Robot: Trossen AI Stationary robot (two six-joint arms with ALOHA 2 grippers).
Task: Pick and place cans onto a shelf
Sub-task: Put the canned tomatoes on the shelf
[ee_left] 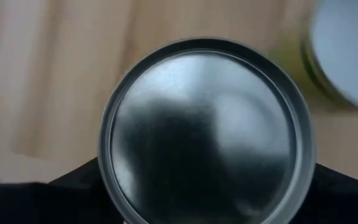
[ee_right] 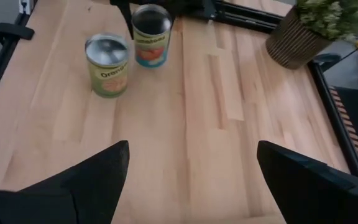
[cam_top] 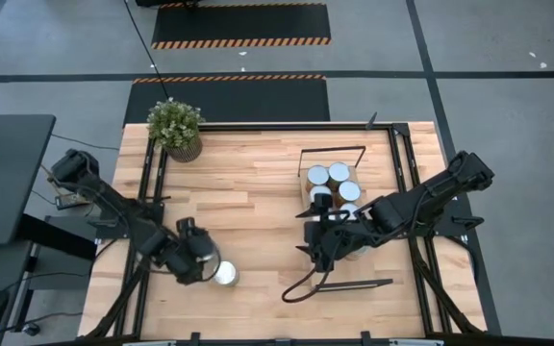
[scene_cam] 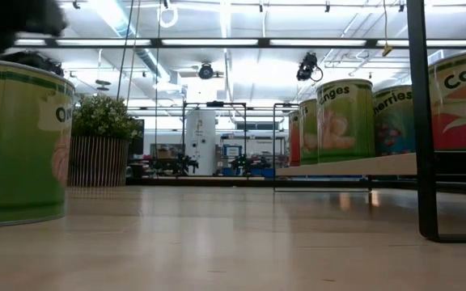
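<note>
Can under left claw (cam_top: 203, 261): we see a tin (ee_left: 207, 130) with shiny silver round top
Left claw: grip unclear to us
Right claw (ee_right: 191, 168): fingers spread, released

Bench (cam_top: 258, 202): light wood in pale and honey planks, bordered by a black metal frame.

Shelf (scene_cam: 354, 166): light-wood board with thin black end frames.

Cans on the shelf (cam_top: 333, 185): silver-white round tops; in the low view, green, orange-red and blue-green labels.

Can near the bench's front edge (ee_right: 107, 65): silver top, green label with dark lettering.

Can beside it (ee_right: 151, 36): dark top, label in green with an orange-red picture.

Plant at the bench's back left corner (cam_top: 174, 125): green leaves, brown ribbed pot.

Arms and tools: black.

Floor: grey, with black mats edged in orange-and-black stripes.
</note>
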